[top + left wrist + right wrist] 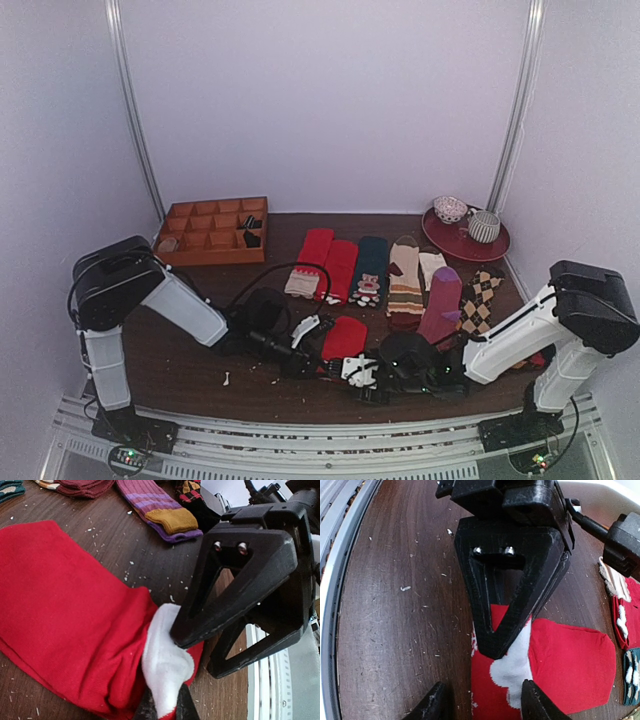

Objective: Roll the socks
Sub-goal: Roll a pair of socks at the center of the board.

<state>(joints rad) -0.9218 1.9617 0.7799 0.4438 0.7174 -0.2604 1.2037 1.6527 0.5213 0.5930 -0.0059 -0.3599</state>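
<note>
At the counter's (200,375) near middle, the left claw (165,702) pinches the cream band of the red socks (345,337), while the right claw (485,705) stands wide over that end, holding nothing.

Red socks (65,615) show white; striped purple sock (150,502) ends orange.

top external: looking down from high behind, far off.
left wrist: looking close across the socks (65,615).
right wrist: looking close down, sharing them.
</note>
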